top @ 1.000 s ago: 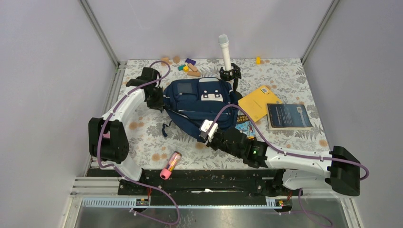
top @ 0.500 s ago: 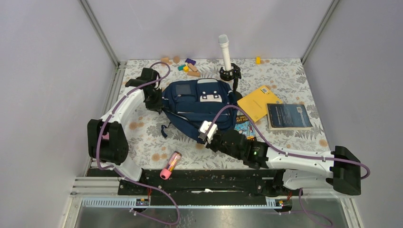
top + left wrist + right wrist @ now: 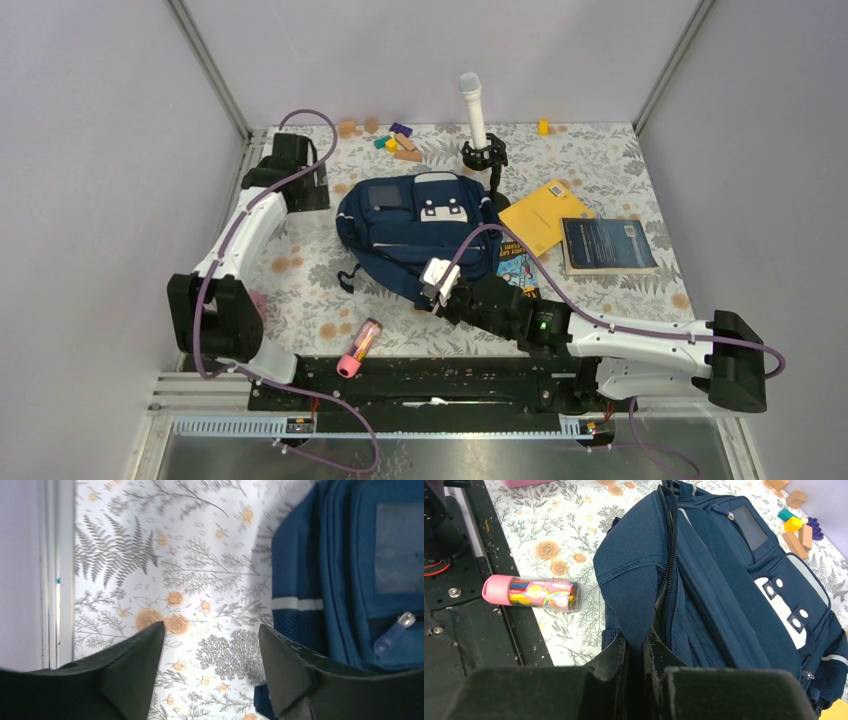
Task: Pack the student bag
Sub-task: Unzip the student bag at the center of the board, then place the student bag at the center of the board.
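**A:** What lies nearest the arm bases?

**B:** A clear tube with a pink cap. It lies on its side on the flowered table cloth, close to the black base rail, with coloured sticks inside.

**A:** And the right gripper?

**B:** The right gripper is clenched on a fold of navy fabric at the near edge of the student bag, just beside the dark zip. The fold stands up out of the shut jaws.

**A:** Where does the bag itself sit?

**B:** It lies flat in the middle of the table, front pocket with the white patches facing up. A dark strap trails off toward the near left.

**A:** The left gripper?

**B:** The left gripper is released. Its fingers stand apart over bare cloth, close beside the bag's left side, with nothing between them.

**A:** What is to the right of the bag?

**B:** A colourful booklet lies at the bag's right edge. Beyond it is a yellow book, with a dark blue book just beside that.

**A:** And at the far edge?

**B:** A scatter of small coloured blocks sits behind the bag. A microphone stands upright on a black stand, and a lone yellow block lies off to the right.
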You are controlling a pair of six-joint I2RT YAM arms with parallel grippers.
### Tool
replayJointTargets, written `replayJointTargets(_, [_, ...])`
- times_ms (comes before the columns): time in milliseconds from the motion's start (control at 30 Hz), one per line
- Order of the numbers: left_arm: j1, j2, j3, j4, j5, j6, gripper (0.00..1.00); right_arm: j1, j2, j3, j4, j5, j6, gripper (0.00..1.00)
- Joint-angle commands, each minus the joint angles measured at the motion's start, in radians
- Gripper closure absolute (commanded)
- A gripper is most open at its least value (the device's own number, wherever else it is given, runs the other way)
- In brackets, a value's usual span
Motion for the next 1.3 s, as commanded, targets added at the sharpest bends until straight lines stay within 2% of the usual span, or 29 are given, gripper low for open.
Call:
replayJointTargets(0, [0.008, -0.109, 0.027, 0.106, -0.138, 0.014, 0.23, 0.018, -0.035, 0.061, 0.088, -0.007, -0.016, 1.00])
replayJointTargets(100, [0.008, -0.171, 0.020, 0.125, -0.156, 0.014, 0.18, 0.018, -0.032, 0.050, 0.093, 0.004, -0.029, 1.00])
replayJointTargets(167, [0.005, -0.231, 0.005, 0.148, -0.117, 0.021, 0.17, 0.018, -0.031, 0.032, 0.103, 0.010, -0.042, 1.00])
replayJointTargets(267, [-0.014, -0.339, -0.044, 0.197, 0.028, 0.028, 0.13, 0.016, -0.031, -0.002, 0.109, -0.007, -0.096, 1.00])
replayJointTargets(333, [-0.035, -0.422, -0.088, 0.231, 0.175, 0.033, 0.11, 0.016, -0.033, -0.037, 0.107, -0.011, -0.137, 1.00])
replayJointTargets(400, [-0.089, -0.483, -0.136, 0.263, 0.308, 0.050, 0.08, 0.013, -0.048, -0.073, 0.110, 0.005, -0.156, 1.00])
replayJointTargets(533, [-0.266, -0.551, -0.201, 0.268, 0.413, 0.118, 0.06, 0.011, -0.102, -0.129, 0.107, 0.076, -0.128, 1.00])
replayJointTargets(567, [-0.311, -0.557, -0.212, 0.264, 0.431, 0.134, 0.06, 0.011, -0.120, -0.144, 0.105, 0.090, -0.109, 0.94])
replayJointTargets(633, [-0.384, -0.558, -0.221, 0.252, 0.461, 0.161, 0.05, 0.011, -0.157, -0.179, 0.109, 0.101, -0.071, 0.70])
replayJointTargets(733, [-0.434, -0.542, -0.219, 0.240, 0.505, 0.165, 0.05, 0.011, -0.213, -0.226, 0.116, 0.133, -0.014, 0.40])
replayJointTargets(867, [-0.454, -0.528, -0.219, 0.238, 0.545, 0.165, 0.05, 0.011, -0.278, -0.254, 0.090, 0.187, 0.055, 0.16])
replayJointTargets(1067, [-0.499, -0.500, -0.236, 0.237, 0.533, 0.196, 0.04, 0.012, -0.348, -0.220, -0.015, 0.195, 0.124, 0.01])
replayJointTargets(1167, [-0.524, -0.473, -0.232, 0.225, 0.498, 0.202, 0.04, 0.012, -0.402, -0.196, -0.069, 0.130, 0.164, 0.00])
replayJointTargets(1267, [-0.539, -0.453, -0.234, 0.221, 0.494, 0.201, 0.04, 0.011, -0.457, -0.189, -0.104, 0.136, 0.187, 0.00])
